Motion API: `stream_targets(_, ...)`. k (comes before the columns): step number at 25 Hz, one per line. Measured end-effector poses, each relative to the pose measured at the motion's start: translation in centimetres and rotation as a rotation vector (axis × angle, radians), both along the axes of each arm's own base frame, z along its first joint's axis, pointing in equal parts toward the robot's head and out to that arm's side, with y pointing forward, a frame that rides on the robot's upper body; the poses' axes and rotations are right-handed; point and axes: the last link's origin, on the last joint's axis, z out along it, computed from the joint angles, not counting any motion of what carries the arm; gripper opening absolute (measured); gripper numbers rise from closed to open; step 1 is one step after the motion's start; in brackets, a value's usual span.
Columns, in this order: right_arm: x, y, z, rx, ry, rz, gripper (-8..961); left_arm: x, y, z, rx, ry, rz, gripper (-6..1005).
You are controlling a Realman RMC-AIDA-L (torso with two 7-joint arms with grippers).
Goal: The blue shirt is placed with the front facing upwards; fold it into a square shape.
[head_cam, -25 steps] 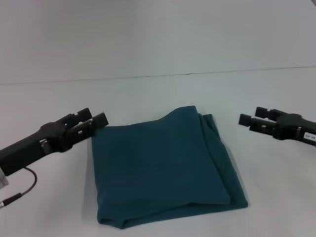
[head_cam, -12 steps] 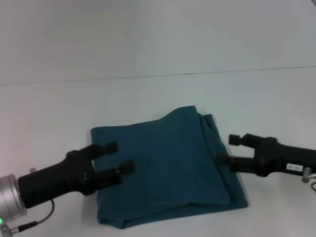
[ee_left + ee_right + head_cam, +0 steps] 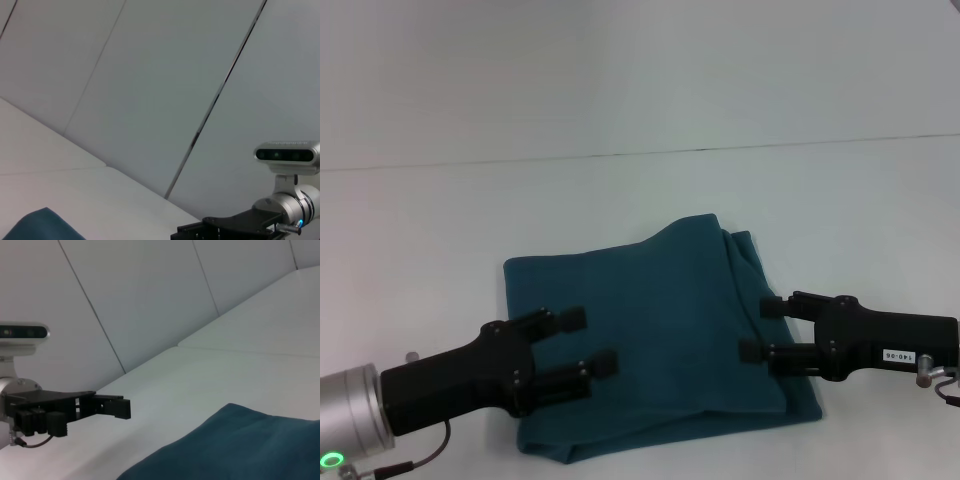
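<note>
The blue shirt (image 3: 655, 340) lies folded into a rough square on the white table (image 3: 440, 220), plain teal side up, lettering hidden. A loose fold runs along its right edge. My left gripper (image 3: 588, 341) is open and empty, hovering over the shirt's left part. My right gripper (image 3: 763, 329) is open and empty over the shirt's right edge. The shirt also shows in the right wrist view (image 3: 240, 447), with the left gripper (image 3: 117, 407) farther off. A corner of the shirt (image 3: 40, 227) shows in the left wrist view.
The white table runs back to a pale wall (image 3: 640, 70). The right arm with its wrist camera (image 3: 287, 155) shows in the left wrist view. A cable (image 3: 420, 455) hangs by my left arm.
Both grippers have moved inward from the shirt's sides and now hover over its left part and right edge. The shirt has not moved.
</note>
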Motion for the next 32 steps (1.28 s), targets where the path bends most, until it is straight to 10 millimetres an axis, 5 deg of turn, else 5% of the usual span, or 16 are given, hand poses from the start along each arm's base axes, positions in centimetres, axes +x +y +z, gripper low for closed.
stream_targets(32, -0.37, -0.2, 0.13, -0.011, 0.021, 0.018, 924, 0.4, -0.17, 0.03, -0.017, -0.011, -0.026, 875)
